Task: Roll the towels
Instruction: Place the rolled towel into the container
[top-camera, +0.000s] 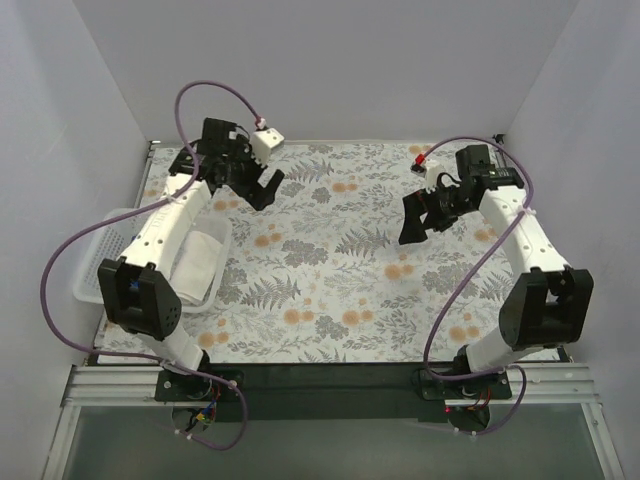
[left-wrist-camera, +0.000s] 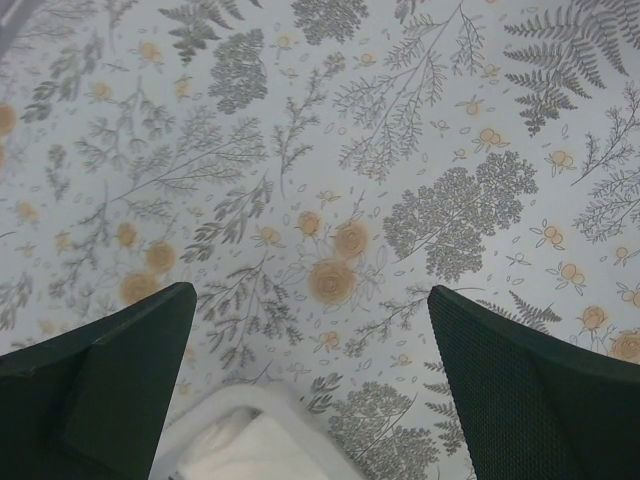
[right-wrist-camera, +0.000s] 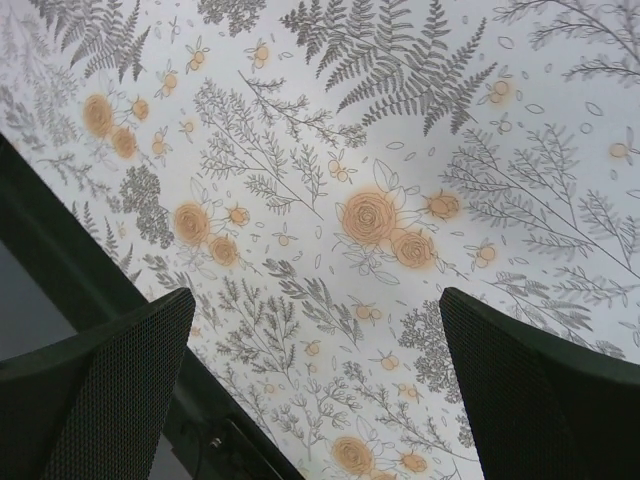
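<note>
White terry cloth, a cream-white towel (top-camera: 203, 256) folded into a thick soft bundle, lies in the white perforated plastic basket (top-camera: 97, 262) at the left edge of the table, partly under the left arm's white forearm. Only the overhead view shows the basket whole and where it stands. The left wrist view catches just a corner of it at the bottom of the frame: a pale curved rim (left-wrist-camera: 232, 400) with a bit of the white cloth (left-wrist-camera: 262, 448) inside it, lying between the two dark fingers.

Over the grey-and-orange floral tablecloth (top-camera: 340, 270) the left gripper (top-camera: 250, 192) hangs beyond the basket's far end, its jaws spread wide with nothing between them. Its own camera confirms this: the left gripper (left-wrist-camera: 310, 292) shows only printed ferns, orange blossoms and that corner of the basket in the gap.

On the other side, the right gripper (top-camera: 425, 222) hovers above the right half of the cloth, well apart from the basket and the towel, jaws likewise parted and empty. From the wrist, the right gripper (right-wrist-camera: 315, 295) frames bare floral print, and of the two wrist views this alone shows the dark strip (right-wrist-camera: 60, 250) at the tablecloth's edge running diagonally along the left of the frame. From above, that dark strip (top-camera: 330, 375) lies along the near edge by the arm bases.
</note>
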